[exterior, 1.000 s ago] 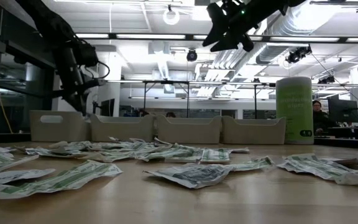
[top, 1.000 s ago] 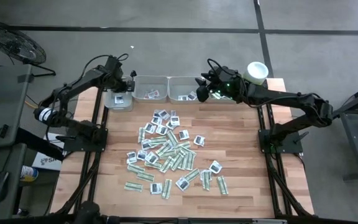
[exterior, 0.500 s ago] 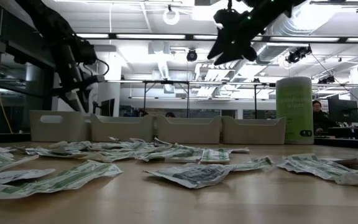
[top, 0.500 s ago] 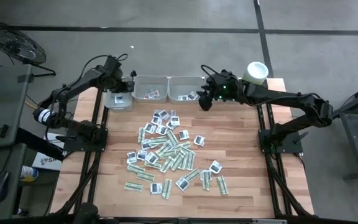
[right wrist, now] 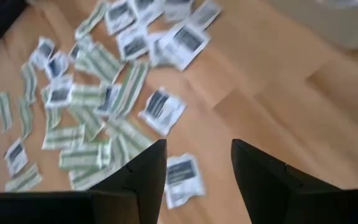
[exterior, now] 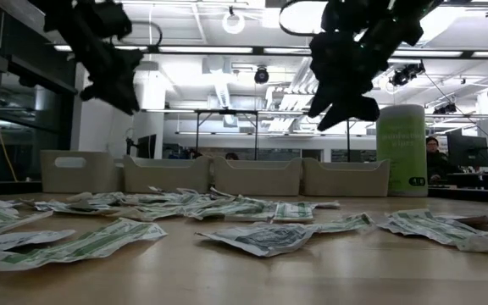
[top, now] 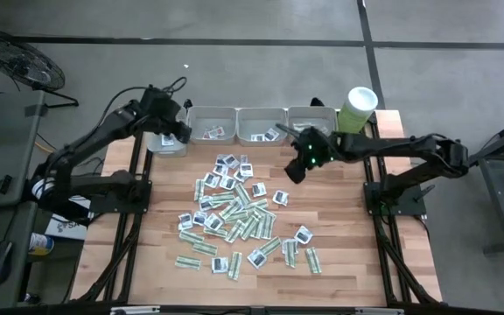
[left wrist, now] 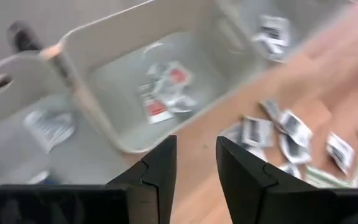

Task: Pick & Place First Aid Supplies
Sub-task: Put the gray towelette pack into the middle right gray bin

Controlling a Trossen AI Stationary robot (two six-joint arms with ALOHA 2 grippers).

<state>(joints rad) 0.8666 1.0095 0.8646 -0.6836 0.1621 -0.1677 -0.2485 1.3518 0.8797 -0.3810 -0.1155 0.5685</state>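
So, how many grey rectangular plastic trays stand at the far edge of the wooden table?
4, in one row: the first partly under the left arm, the second, the third, the fourth beside the pale green cylinder tub.

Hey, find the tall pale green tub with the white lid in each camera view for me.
High view: green tub at the table's far right corner, beside the rightmost grey tray.
Low view: tub stands upright on the right, just right of the row of trays.
Left wrist view: not in it.
Right wrist view: not in it.
Shared landmark: the rightmost grey tray next to it.
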